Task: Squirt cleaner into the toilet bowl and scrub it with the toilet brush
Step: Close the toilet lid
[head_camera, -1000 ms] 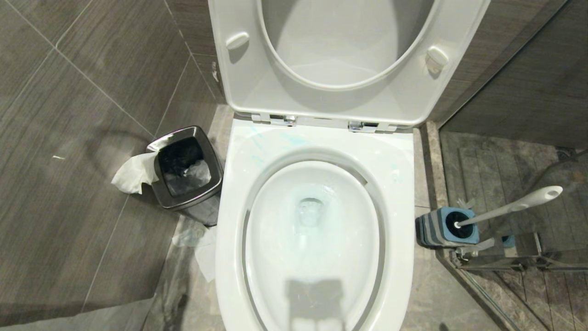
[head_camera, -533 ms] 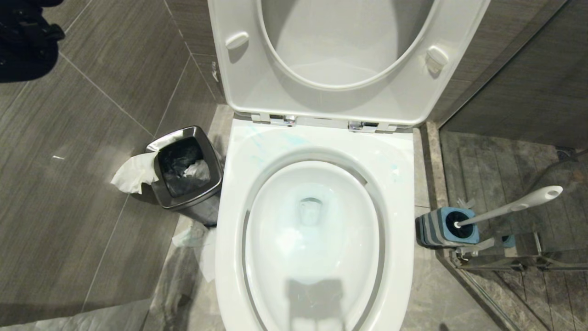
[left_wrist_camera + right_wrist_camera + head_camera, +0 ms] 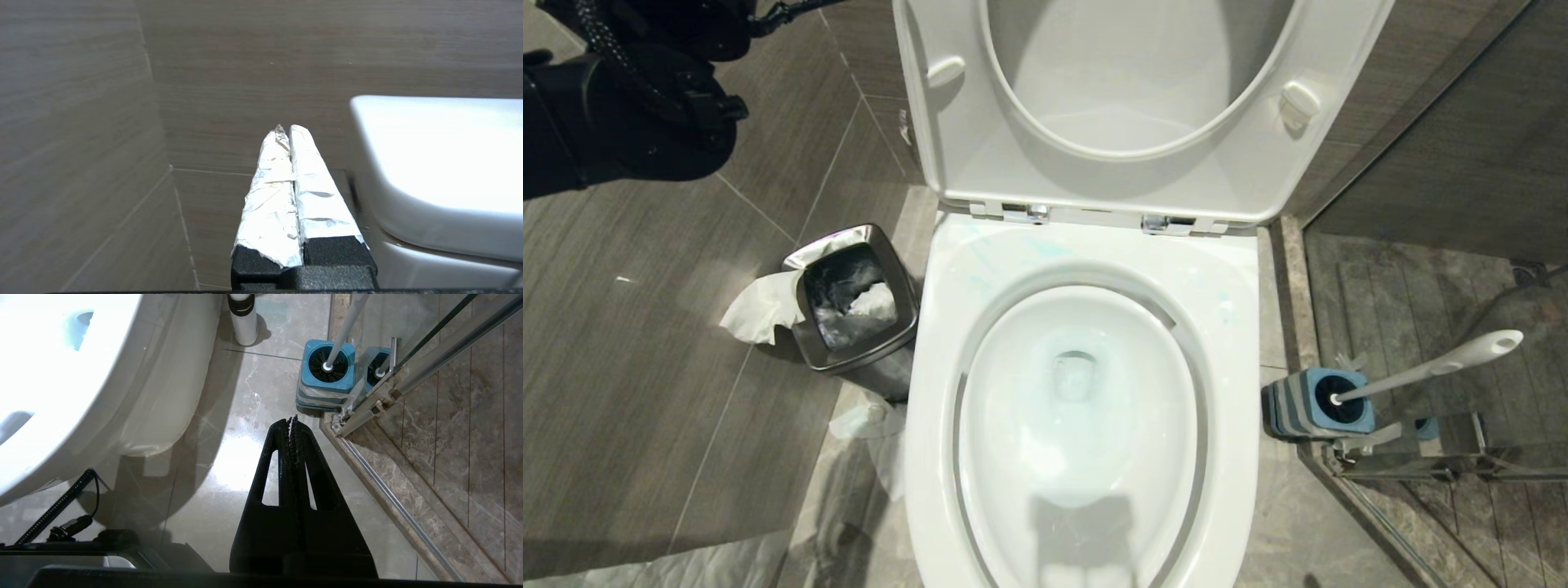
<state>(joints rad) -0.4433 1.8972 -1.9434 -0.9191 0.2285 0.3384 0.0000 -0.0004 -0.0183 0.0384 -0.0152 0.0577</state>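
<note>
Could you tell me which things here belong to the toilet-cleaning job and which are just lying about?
Job: toilet bowl, cleaner tinting its water, toilet brush standing in its holder.
Lying about: waste bin, tissue beside it.

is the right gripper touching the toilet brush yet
Apart. The right wrist view shows the right gripper shut and empty, with bare floor between its tips and the holder. The toilet brush stands in that holder, untouched.

Steel waste bin point(image 3: 854, 306) with crumpled paper point(image 3: 760, 309) draped over its rim.
</note>
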